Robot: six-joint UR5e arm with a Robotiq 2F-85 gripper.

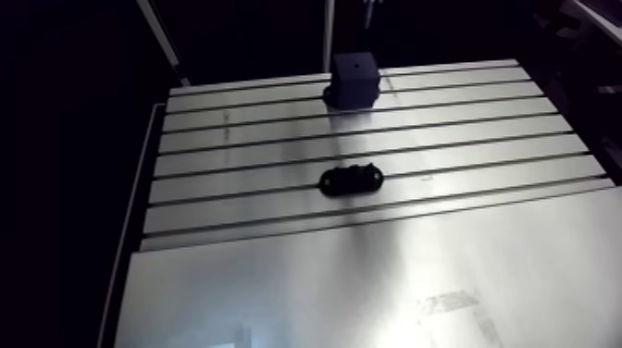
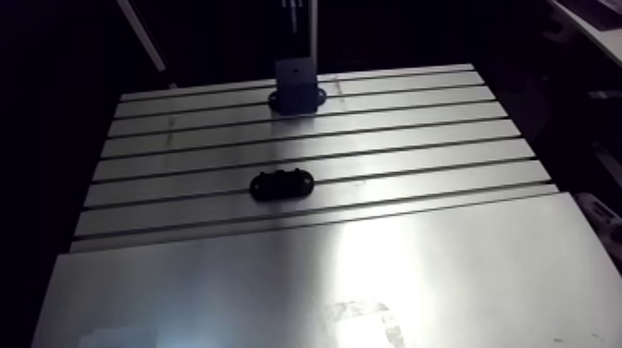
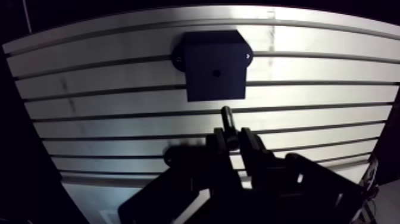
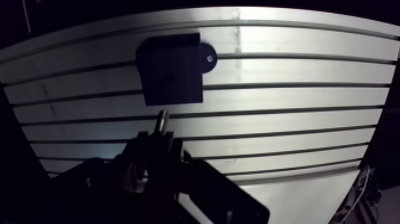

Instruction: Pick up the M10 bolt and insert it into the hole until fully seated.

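In the wrist view my gripper (image 3: 233, 138) is shut on a dark bolt (image 3: 227, 119). The bolt's shaft sticks out past the fingertips (image 3: 250, 142) toward a dark square block (image 3: 214, 71). That block stands at the far side of the slotted table (image 1: 278, 148) and has a small hole (image 3: 216, 74) in its face. The bolt's tip is a short way in front of the block and apart from it, a little below the hole. The arm view shows the block (image 1: 356, 79) but not the gripper.
A low black oblong holder (image 1: 352, 179) lies on the middle slots, nearer than the block. A smooth metal plate (image 1: 370, 287) covers the table's near part. The table's left edge (image 1: 139, 185) drops into darkness.
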